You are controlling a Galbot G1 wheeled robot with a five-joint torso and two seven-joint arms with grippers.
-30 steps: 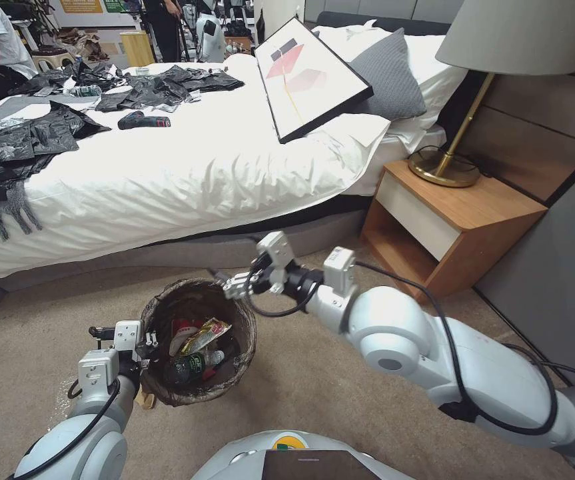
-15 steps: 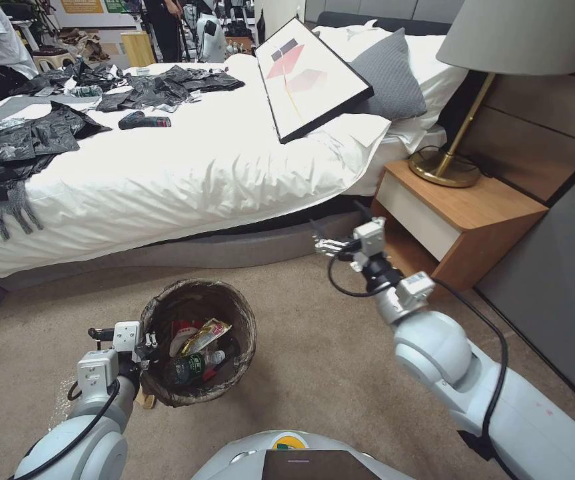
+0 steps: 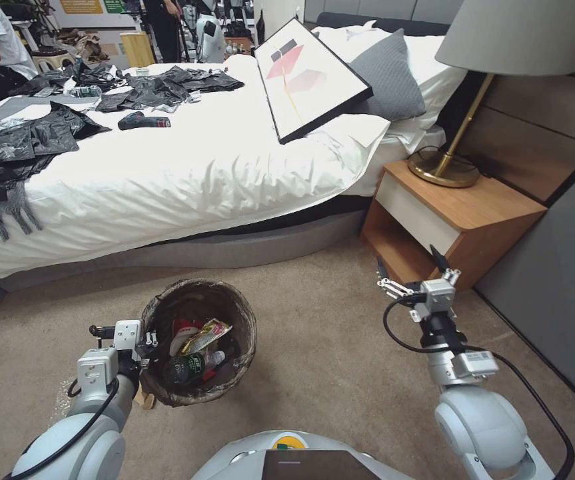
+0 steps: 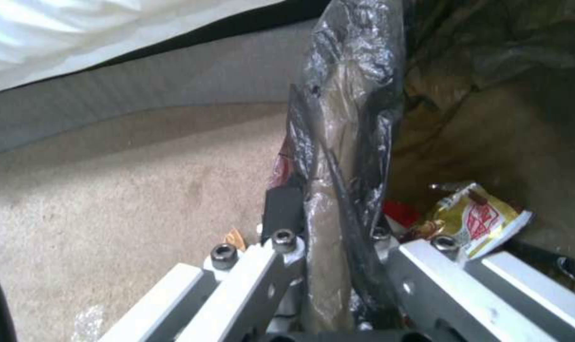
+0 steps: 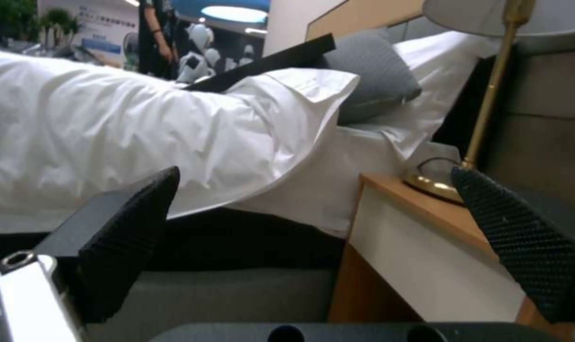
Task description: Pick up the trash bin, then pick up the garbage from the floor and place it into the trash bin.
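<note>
The small round bag-lined trash bin (image 3: 198, 341) is held up off the beige carpet floor (image 3: 314, 360), in front of the big white-sheeted bed (image 3: 187, 167). Snack packets and a small bottle (image 3: 194, 347) lie inside it. The wooden bedside table (image 3: 457, 213) stands to the right, with a brass-footed lamp (image 3: 447, 167) on top.

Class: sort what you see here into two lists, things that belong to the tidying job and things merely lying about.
Belongs to the job:
trash bin
garbage inside it
left gripper, clamped on the bin's rim
right gripper, open, by the nightstand

Just lying about:
black bags
framed picture
lamp
grey pillow
nightstand
</note>
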